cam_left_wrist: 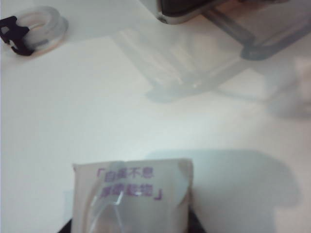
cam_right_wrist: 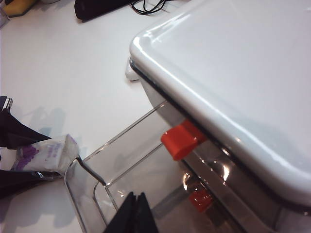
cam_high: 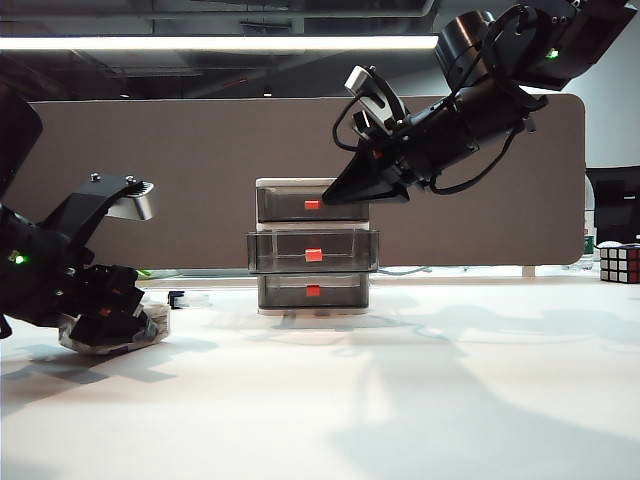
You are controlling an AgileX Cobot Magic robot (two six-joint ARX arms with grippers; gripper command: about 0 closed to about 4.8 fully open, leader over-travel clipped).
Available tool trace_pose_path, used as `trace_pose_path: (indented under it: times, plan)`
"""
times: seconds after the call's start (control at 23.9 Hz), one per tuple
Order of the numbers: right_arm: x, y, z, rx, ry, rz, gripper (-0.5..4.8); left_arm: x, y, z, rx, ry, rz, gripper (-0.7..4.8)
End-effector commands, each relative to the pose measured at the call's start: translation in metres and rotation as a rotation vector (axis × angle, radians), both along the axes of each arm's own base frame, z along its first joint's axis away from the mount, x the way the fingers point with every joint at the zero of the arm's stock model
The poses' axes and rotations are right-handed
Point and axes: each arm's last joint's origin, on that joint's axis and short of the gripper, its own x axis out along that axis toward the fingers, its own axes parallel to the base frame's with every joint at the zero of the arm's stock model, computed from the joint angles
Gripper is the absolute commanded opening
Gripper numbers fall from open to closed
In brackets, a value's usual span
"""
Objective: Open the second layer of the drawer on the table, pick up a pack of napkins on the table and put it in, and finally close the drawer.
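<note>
I count one drawer unit (cam_high: 312,245) at the centre of the exterior frame, with three smoky tiers and three red-orange tabs; one tier, the second layer (cam_high: 313,252), stands pulled out. There is one pack of napkins (cam_left_wrist: 133,196), low in the left wrist frame. I see two grippers: the left gripper (cam_high: 112,318) at lower left, the right gripper (cam_high: 335,195) at upper centre. One Rubik's cube (cam_high: 619,263) sits at the right edge, and one clear tape ring (cam_left_wrist: 39,26) at upper left of the left wrist frame.

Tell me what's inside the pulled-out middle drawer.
The second layer shows only its clear floor and walls; nothing visible inside. The right hand covers a strip near its front. The pack of napkins sits outside, at the left hand.
</note>
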Motion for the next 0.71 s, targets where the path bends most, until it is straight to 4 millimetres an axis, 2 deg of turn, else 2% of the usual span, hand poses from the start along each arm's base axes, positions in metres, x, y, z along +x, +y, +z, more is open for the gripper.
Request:
trace_pose_path:
  times: [0.04,0.17,0.34,0.5,0.59,0.71]
  plan:
    - [0.0,0.0,0.005,0.005,-0.022,0.003,-0.05,0.0,-0.002,0.002,-0.003,-0.028,-0.087,1.76]
    - [-0.001,0.0,0.006,0.005,-0.021,0.003,-0.05,0.002,-0.006,0.014,-0.047,-0.134,-0.203,1.76]
    - [-0.003,-0.004,0.011,-0.012,-0.036,0.008,-0.05,0.021,-0.015,0.044,-0.09,-0.231,-0.292,1.79]
    - [-0.004,-0.009,0.016,-0.025,-0.042,-0.019,-0.05,0.042,-0.022,0.073,-0.037,-0.308,-0.337,1.79]
    - [-0.004,-0.017,0.022,-0.024,-0.046,-0.036,-0.05,0.061,-0.029,0.102,-0.002,-0.338,-0.409,1.79]
    - [-0.005,-0.024,0.027,-0.022,-0.052,-0.051,-0.05,0.073,-0.035,0.121,0.046,-0.348,-0.491,1.79]
